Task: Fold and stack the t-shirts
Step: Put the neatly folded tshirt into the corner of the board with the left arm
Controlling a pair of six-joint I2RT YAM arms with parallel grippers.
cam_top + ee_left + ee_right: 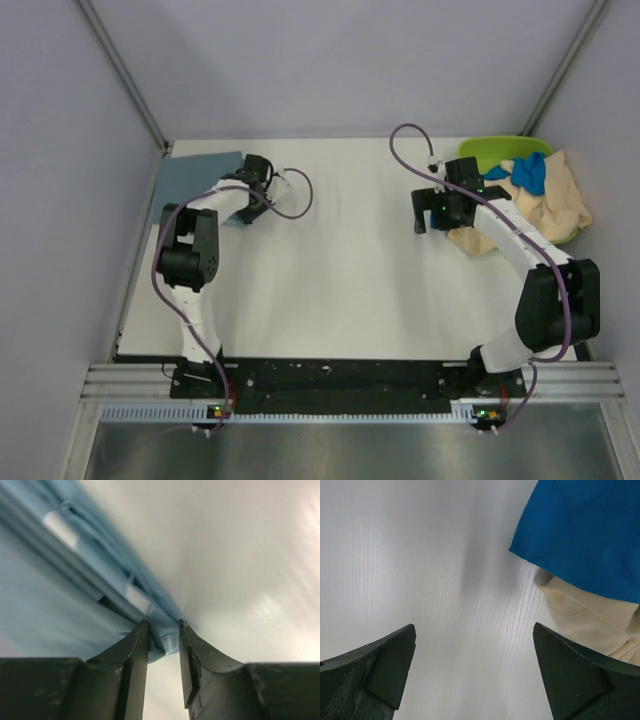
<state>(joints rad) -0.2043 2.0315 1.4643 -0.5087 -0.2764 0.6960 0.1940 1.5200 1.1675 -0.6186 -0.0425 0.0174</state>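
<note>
The slate-blue t-shirt lies folded flat at the table's far left. My left gripper is at its right edge. In the left wrist view the jaws stand close together, with a bunched corner of the slate-blue shirt pinched between the tips. My right gripper is open and empty over bare table, just left of the pile. The bright blue shirt lies crumpled on the cream-beige shirt. Both show in the right wrist view, blue and cream. The teal shirt is out of view.
A lime-green tub stands at the far right under the shirt pile. A purple cable loops in the air right of the left gripper. White walls close in the table on three sides.
</note>
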